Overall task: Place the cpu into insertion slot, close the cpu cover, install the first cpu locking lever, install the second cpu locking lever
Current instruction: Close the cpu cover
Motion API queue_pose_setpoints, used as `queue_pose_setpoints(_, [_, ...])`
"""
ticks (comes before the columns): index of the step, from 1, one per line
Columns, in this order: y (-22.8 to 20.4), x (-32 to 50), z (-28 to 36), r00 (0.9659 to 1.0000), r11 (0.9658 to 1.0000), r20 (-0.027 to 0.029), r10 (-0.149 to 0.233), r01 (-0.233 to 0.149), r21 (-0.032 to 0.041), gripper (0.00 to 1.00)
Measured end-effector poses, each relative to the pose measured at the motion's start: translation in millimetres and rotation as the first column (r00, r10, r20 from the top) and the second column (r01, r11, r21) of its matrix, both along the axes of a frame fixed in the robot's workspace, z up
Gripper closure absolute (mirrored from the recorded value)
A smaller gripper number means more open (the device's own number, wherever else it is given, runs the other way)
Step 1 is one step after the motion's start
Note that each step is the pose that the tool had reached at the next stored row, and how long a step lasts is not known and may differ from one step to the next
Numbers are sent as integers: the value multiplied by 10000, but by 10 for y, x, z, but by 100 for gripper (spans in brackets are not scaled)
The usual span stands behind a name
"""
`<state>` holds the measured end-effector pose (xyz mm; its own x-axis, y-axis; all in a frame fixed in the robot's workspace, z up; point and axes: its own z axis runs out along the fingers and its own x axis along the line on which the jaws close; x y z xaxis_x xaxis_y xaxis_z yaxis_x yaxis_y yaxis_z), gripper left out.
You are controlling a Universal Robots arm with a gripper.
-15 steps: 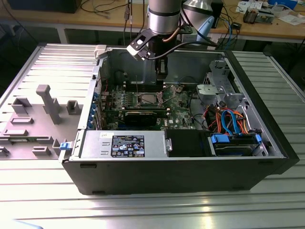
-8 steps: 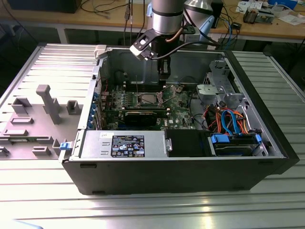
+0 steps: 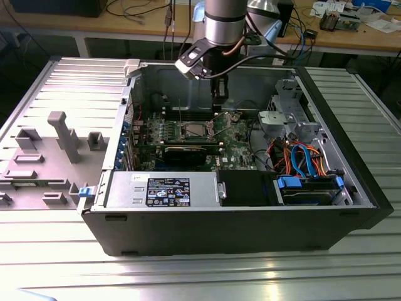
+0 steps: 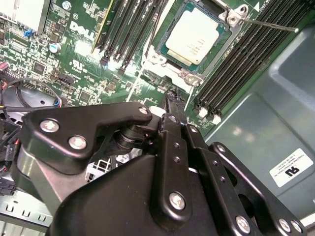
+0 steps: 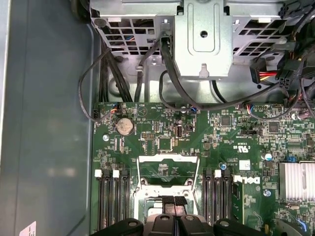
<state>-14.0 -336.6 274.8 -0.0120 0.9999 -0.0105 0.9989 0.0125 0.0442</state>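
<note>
Second wrist view: cpu [image 4: 197, 35] lies flat in the insertion slot [image 4: 160, 49]; gripper [image 4: 173, 98] near it, fingers pressed together, empty; ribbed surface [image 3: 188, 276] under the case [image 3: 219, 232].

Workshop with a ribbed metal counter [image 3: 200, 276].
Behind, a wooden counter [image 3: 125, 28] (strewn with cables [image 3: 135, 12]); light glares off the ribs.

Arm [image 3: 224, 25] upright, hand [image 3: 219, 101] pointing down, fingers [image 5: 168, 200] seemingly pressed together.

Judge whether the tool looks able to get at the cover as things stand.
Probably yes: the tool sits close to the open cover, and nothing seems to lie between them.
</note>
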Motion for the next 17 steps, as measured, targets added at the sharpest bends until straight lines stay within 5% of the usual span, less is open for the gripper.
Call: queue_pose_setpoints(17, [0, 101, 0, 10000, 10000, -1, -1, 1, 1, 89])
